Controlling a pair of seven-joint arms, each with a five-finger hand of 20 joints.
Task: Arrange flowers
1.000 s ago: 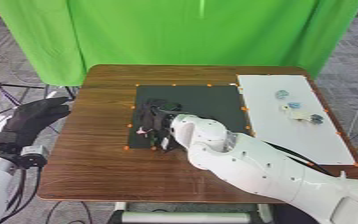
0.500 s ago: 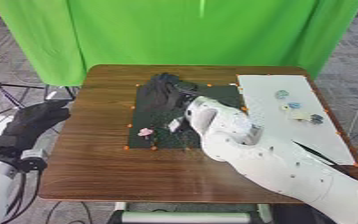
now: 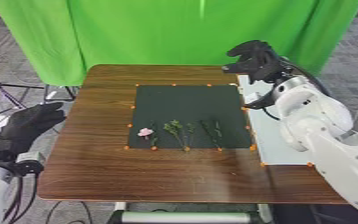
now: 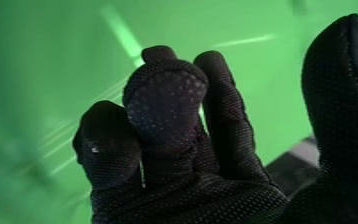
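Note:
In the head view, my right hand (image 3: 257, 61) is over the far right of the table, above the top of the white board, open and holding nothing. The right wrist view has the same right hand (image 4: 184, 145) with relaxed fingers and the thumb apart from them. My left hand (image 3: 26, 126) rests open off the table's left side. On the black mat (image 3: 189, 102) lie a pink flower (image 3: 145, 132) at the lower left, a green leafy sprig (image 3: 173, 127) beside it, and thin dark stems (image 3: 213, 131) farther right. My right arm covers much of the white board.
The white board (image 3: 286, 155) lies on the right of the brown table (image 3: 113, 175). Orange markers edge the mat and board. A green curtain (image 3: 175, 35) hangs behind the table's far edge.
My right hand has risen off the mat and swung to the far right, uncovering the flower and stems. The left hand has stayed nearly in place.

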